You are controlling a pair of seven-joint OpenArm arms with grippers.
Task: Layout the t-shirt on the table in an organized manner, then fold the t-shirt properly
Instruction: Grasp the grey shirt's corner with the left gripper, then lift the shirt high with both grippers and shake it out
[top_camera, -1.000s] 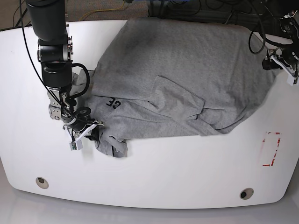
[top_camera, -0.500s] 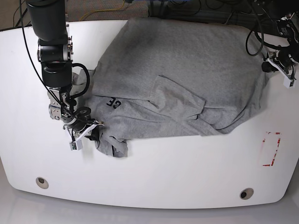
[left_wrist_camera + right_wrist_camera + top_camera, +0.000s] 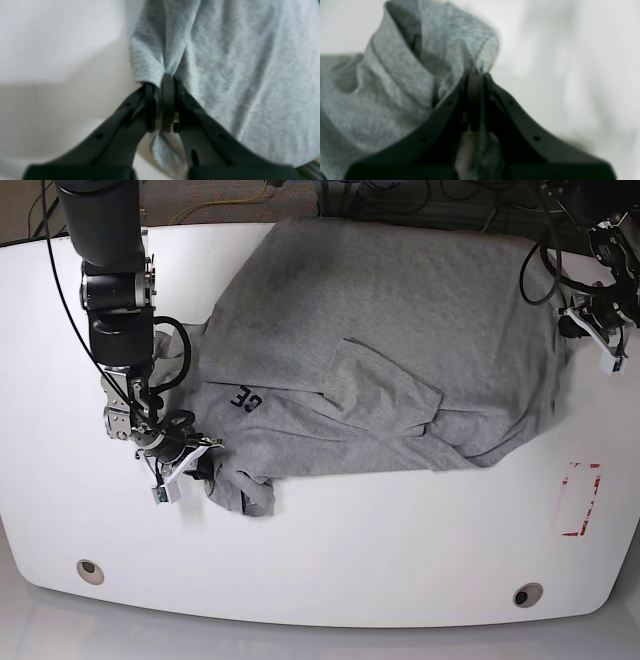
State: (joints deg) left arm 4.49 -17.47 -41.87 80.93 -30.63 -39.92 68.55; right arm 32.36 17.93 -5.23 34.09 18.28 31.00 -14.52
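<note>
Overhead and wrist views of a two-arm rig at one moment of cloth handling. We see the heather-grey, wrinkled cotton t-shirt (image 3: 400, 340) spread across the far half of the glossy white table (image 3: 330, 560), its bulk reaching from the far edge toward the middle, with a folded flap lying on top near the centre and a bunched corner trailing toward the near left. Small black block lettering (image 3: 242, 398) shows on the fabric at the left (only two characters are readable, upside down from this viewpoint).

At the scene's left, we find the right gripper (image 3: 185, 464) low over the table, its black jaws pressed together on a gathered fold at the near-left corner of the t-shirt (image 3: 402, 82); the wrist view of the right gripper (image 3: 475, 82) shows cloth bunched above the jaw tips and a strip hanging between the arms of the jaws.

At the scene's far right, the left gripper (image 3: 575, 330) meets the right-hand edge of the garment. In its wrist view, the left gripper (image 3: 166, 85) has its jaws closed on a pinched hem of the t-shirt (image 3: 237, 62), with creases radiating from the pinch and the pale table (image 3: 50, 75) to one side.

A red rectangular tape mark (image 3: 580, 500) lies near the right edge, well apart from the cloth; two round grommet holes (image 3: 90, 570) sit along the near edge.
</note>
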